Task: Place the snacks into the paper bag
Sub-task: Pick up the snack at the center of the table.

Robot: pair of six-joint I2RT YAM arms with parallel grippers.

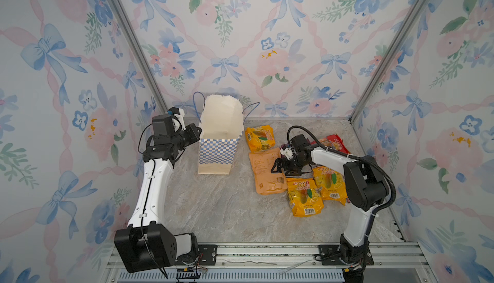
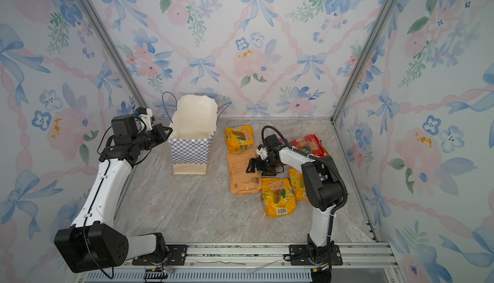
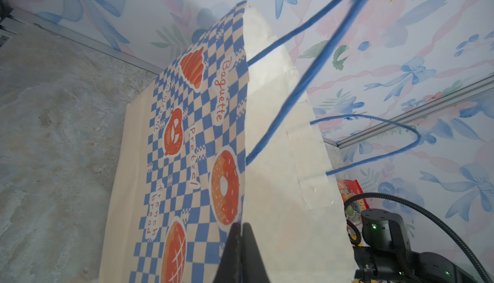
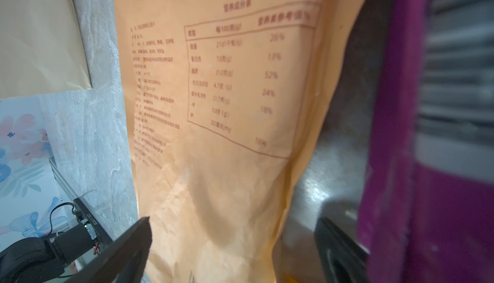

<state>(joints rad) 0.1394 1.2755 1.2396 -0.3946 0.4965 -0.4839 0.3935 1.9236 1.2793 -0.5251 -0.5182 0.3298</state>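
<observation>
Floral wallpaper walls [image 1: 240, 41], marble tabletop [image 1: 227, 209]. Paper bag [image 1: 219, 145] upright at far left-centre, mouth open. Snacks [image 1: 260, 138] right of it, flat on tabletop — orange-tan pouch [image 1: 263, 181] nearest bag, yellow packs [image 1: 304, 198], red pack [image 1: 335, 141] far right. Left gripper [image 1: 199, 131] clamped on bag's left rim; right gripper [image 1: 276, 166] spread wide, straddling orange-tan pouch.

High stereo pair, wrist views seemingly close

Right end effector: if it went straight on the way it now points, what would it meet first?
Most likely the orange-tan pouch: the open right end effector has a jaw on either side of it in the right wrist view and sits over it in both top views. The gap between them is unclear.
</observation>
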